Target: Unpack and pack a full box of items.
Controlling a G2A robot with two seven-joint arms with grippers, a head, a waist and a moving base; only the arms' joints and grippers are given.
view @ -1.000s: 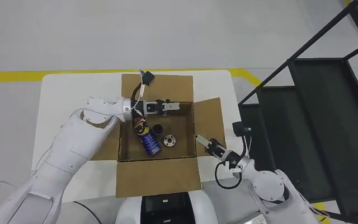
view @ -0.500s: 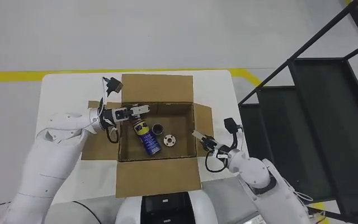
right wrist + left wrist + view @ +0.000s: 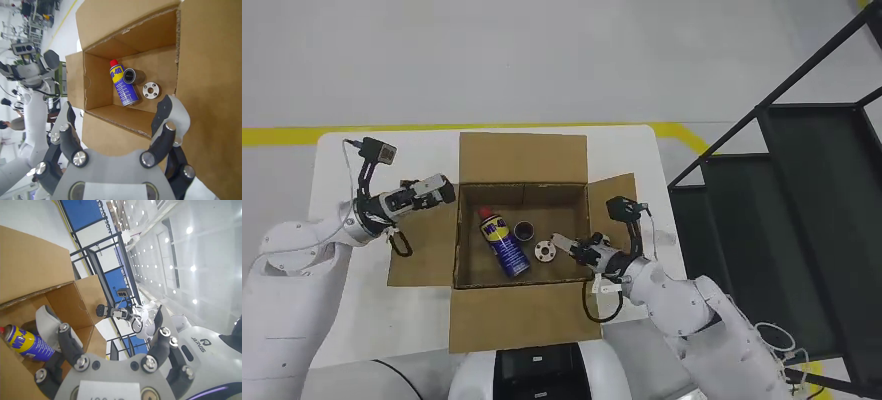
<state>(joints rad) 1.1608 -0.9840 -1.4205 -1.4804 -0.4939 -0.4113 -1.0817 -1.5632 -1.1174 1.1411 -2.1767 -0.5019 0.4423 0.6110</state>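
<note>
You had the open cardboard box point(image 3: 523, 158) sitting on the white table point(image 3: 362, 165) with all four flaps folded outward. Three things lay on its floor. The blue and yellow spray can point(image 3: 504, 243) lay on its side toward the left wall, with its red cap pointing to the far side. A short dark metal cylinder point(image 3: 525, 230) lay just beside the can on its right and seemed to touch it. A round metal flange point(image 3: 545, 249) with a ring of holes lay flat a little apart from the cylinder, nearer the right wall. Your left gripper point(image 3: 440, 188) hung over the box's left flap, outside the opening and pointing toward it, with its jaws apart and nothing between them. Your right gripper point(image 3: 560, 243) hung over the right part of the opening, near the flange, and its jaws were likewise spread wide and empty.
</note>
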